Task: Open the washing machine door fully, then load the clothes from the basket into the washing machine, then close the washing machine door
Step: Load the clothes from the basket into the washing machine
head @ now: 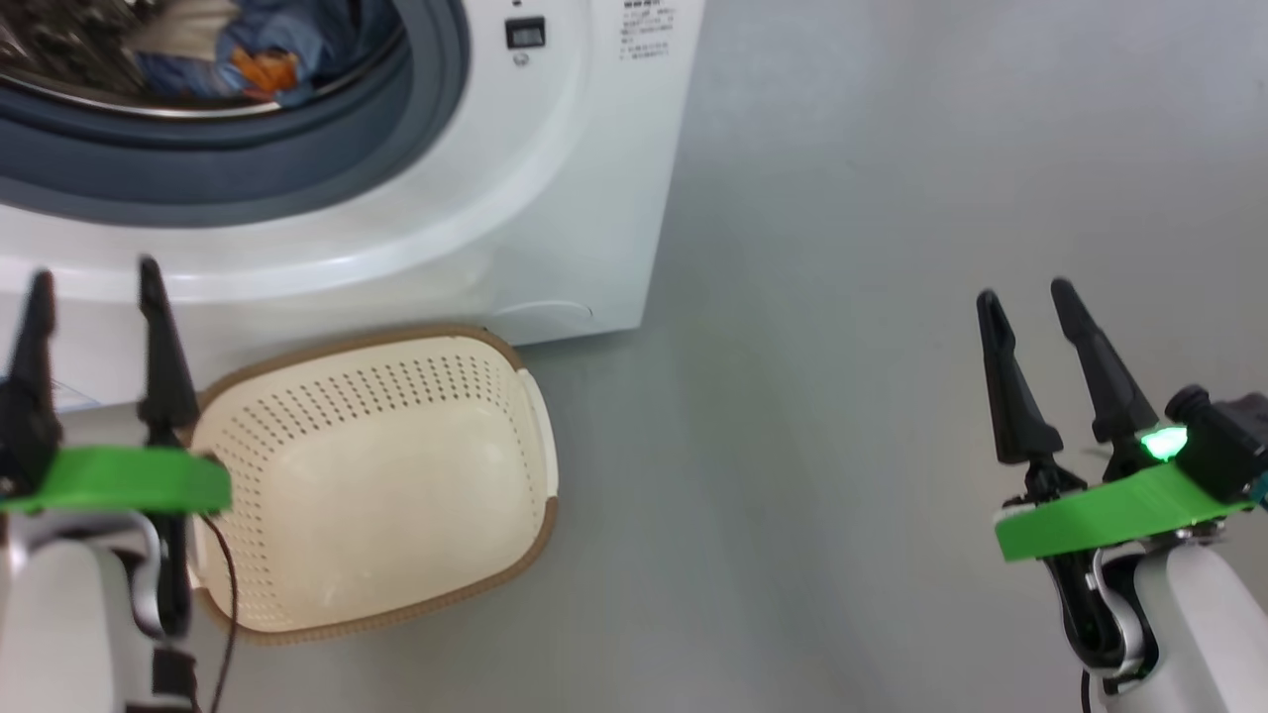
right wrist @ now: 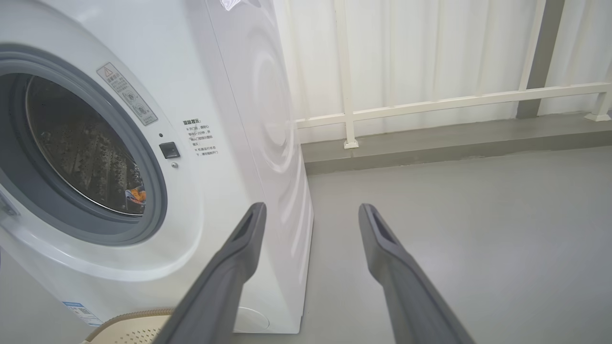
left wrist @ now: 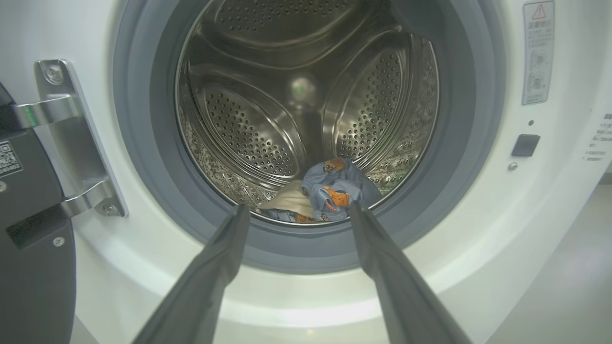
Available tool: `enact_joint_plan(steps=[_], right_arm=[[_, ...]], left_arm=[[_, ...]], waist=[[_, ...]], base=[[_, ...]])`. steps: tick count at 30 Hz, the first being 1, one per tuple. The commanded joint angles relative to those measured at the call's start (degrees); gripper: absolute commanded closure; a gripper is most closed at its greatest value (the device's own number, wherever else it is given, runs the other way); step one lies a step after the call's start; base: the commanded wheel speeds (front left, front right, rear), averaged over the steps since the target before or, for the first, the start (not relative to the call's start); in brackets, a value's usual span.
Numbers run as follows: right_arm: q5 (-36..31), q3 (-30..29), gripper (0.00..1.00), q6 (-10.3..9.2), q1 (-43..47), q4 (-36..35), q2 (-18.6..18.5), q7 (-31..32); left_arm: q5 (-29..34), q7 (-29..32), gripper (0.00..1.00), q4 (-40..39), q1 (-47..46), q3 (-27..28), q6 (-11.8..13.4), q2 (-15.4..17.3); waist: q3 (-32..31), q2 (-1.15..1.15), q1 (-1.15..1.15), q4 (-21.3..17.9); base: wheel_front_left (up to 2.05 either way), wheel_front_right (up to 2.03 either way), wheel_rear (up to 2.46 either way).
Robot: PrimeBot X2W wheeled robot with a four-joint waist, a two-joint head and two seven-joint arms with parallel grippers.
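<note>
The white washing machine point(head: 555, 178) stands with its mouth uncovered. Blue and cream clothes point(left wrist: 330, 193) with orange patches lie at the bottom of the steel drum point(left wrist: 267, 124). At the left edge of the left wrist view, the black washing machine door point(left wrist: 28, 229) hangs swung aside on its metal hinge point(left wrist: 71, 138). The cream basket point(head: 376, 475) sits on the floor before the machine, with nothing inside. My left gripper point(head: 94, 282) is open, above the basket's left rim, facing the drum. My right gripper point(head: 1025, 292) hovers open over bare floor, far right.
Grey floor point(head: 842, 396) stretches right of the machine. A white railing point(right wrist: 430, 102) and a pale curtain wall stand behind it, with a low grey kerb point(right wrist: 454, 143) at their foot.
</note>
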Motion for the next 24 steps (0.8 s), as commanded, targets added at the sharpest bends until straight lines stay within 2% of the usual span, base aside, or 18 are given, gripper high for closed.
enact_joint_plan(steps=[1, 11, 24], right_arm=[[-0.04, 0.81, 0.00, 0.25, 1.62, -1.06, -1.03, -0.45], [0.31, 0.00, 0.00, 0.25, 5.37, -0.94, -2.45, -0.45], [0.33, -2.30, 0.00, 0.25, 8.89, -1.51, -3.17, -0.45]], left_arm=[[0.61, -0.30, 0.00, -2.36, 2.06, 1.60, -0.16, 1.16], [0.12, -0.30, 0.00, -5.81, 10.53, 1.61, -0.33, -0.61], [-1.38, -0.30, 0.00, -10.28, 18.99, 2.19, -0.36, -1.87]], waist=[[-2.58, 0.00, 0.01, 1.50], [-6.82, 0.00, 0.01, 3.57], [-9.18, 0.00, 0.01, 6.20]], base=[[0.00, 0.00, 0.00], [0.00, 0.00, 0.00], [0.00, 0.00, 0.00]])
